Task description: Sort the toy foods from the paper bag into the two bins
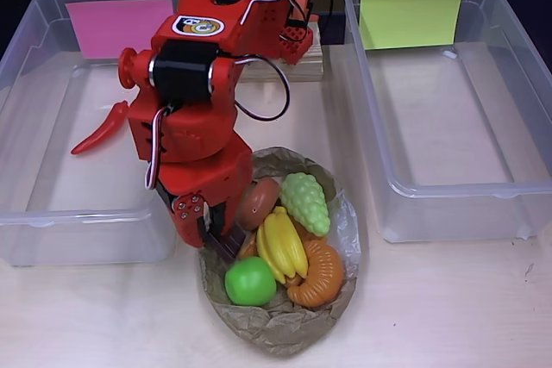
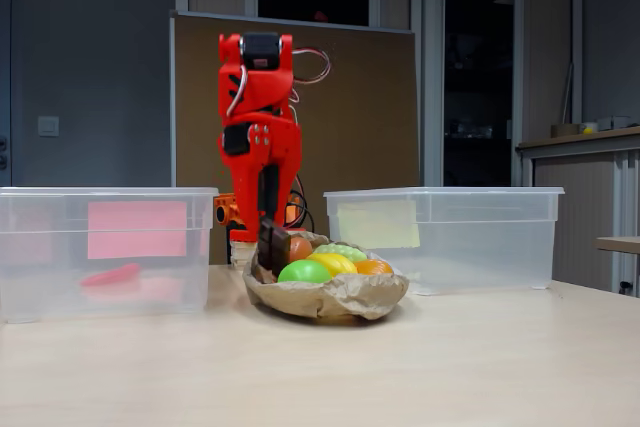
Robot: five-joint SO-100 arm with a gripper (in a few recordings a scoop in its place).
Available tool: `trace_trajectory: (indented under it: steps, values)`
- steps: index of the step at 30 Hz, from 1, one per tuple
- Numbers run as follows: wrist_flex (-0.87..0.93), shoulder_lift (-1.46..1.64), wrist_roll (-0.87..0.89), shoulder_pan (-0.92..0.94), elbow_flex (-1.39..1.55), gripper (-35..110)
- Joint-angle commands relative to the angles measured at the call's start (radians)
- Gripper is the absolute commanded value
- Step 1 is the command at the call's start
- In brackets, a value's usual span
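Gripping the chocolate bar at the bag's left edge, our gripper pinches it only by a corner, we judge. It could slip out on the way to a bin, or drag the donut beside it out.

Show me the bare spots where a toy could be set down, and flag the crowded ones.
In the overhead view, the yellow-green-label bin has a bare floor from wall to wall. The pink-label bin holds a red chili near its middle; its floor toward the front wall is free. The paper bag is crowded with toys, with the end effector at its left edge.
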Motion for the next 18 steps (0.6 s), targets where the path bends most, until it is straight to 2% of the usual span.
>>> trace_trajectory:
  steps: [1,6,10,18]
  values:
    - [0.064,0.035,0.008,-0.017,-0.12,0]
    - [0.107,0.097,0.043,-0.051,-0.17,0]
    - [0.107,0.215,0.072,-0.078,-0.103,0]
    - [0.106,0.629,0.193,-0.155,0.302,0]
